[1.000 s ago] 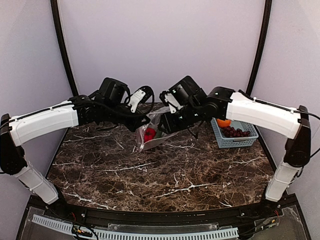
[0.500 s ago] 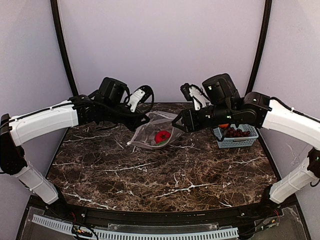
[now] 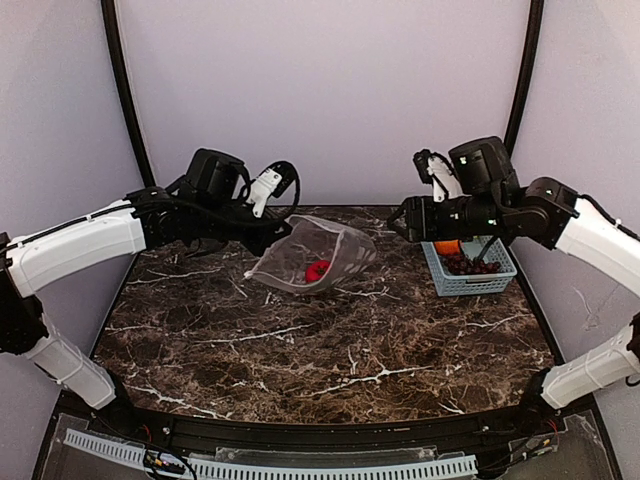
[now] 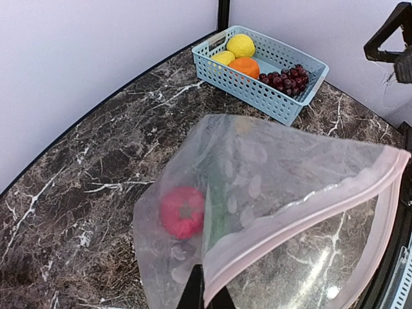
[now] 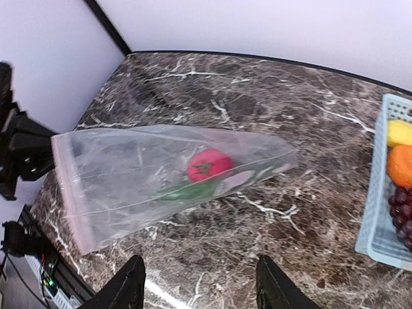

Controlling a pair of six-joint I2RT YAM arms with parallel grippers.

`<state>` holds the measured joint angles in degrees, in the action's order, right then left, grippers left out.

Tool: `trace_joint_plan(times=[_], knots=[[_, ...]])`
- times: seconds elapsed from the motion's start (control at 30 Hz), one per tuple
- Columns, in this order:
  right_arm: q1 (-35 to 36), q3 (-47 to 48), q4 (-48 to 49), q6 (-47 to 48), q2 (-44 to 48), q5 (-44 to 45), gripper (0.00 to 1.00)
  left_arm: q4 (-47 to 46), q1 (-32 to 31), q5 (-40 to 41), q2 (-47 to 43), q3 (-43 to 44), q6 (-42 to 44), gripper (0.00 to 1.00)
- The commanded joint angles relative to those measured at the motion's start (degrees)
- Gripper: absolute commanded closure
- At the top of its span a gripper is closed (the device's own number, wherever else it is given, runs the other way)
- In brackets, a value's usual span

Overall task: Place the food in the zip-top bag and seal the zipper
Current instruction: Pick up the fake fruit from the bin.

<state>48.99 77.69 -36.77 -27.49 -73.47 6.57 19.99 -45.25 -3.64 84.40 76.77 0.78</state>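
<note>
The left arm reaches from the lower left of the top view up toward the middle, forearm nearly level. Its left gripper (image 3: 283,228) is pinched fully closed on the mouth edge of the clear, floppy plastic bag with pale dots (image 3: 320,255). In the left wrist view the dark fingertips (image 4: 193,293) meet at the bottom centre, clamped on the whitish-pink zipper strip (image 4: 309,206), and the mouth gapes open to their right.

The bag hangs from that one corner just above centre of the top view and sags onto the dark marble table (image 3: 350,350) (its lower part seems to rest there). Inside lie the red toy tomato (image 3: 318,270) and, just beside it, a green piece (image 5: 187,191).

The right arm rises from the lower right, bends high at the upper right, and points its right gripper (image 3: 398,222) left toward the bag, well apart from it. The jaws stand partly apart and hold nothing (the right wrist view shows both fingers (image 5: 132,283) at the bottom edge with only marble between them).

Under that arm, at the right of the top view, sits the light-blue slatted plastic basket (image 3: 470,282). It holds two yellow lemon-like pieces (image 4: 239,45), an orange piece (image 4: 244,66) and a dark purple grape bunch (image 4: 283,77).
</note>
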Motion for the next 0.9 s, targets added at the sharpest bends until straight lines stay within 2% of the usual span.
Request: trace_joint_plan(times=[0.0,0.2,0.43,0.57,0.87], knots=[[-7.5,-4.3,-4.0,-0.9,3.2,2.9,0.42,-0.3,0.1,2.9,-4.2,-0.7,1.3,0.99],[-20.3,-9.2,-4.5,1.7,2.5,2.8,0.39,-0.2,0.1,2.9,-4.5,-0.8,1.7,0.99],[-31.2,-11.2,-3.8,8.3,-5.2,4.2,0.35,0.3,0.1,2.5,-2.9,-0.3,1.4,0.99],[-34.5,-10.0,-3.6,12.6,-11.3,5.3,0.31,0.4,0.0,1.8,-2.5,-0.3,1.2,0.99],[-36.9,-4.6,-3.3,18.7,-24.1,8.1,0.18,0.5,0.1,1.8,-2.5,-0.2,1.4,0.99]])
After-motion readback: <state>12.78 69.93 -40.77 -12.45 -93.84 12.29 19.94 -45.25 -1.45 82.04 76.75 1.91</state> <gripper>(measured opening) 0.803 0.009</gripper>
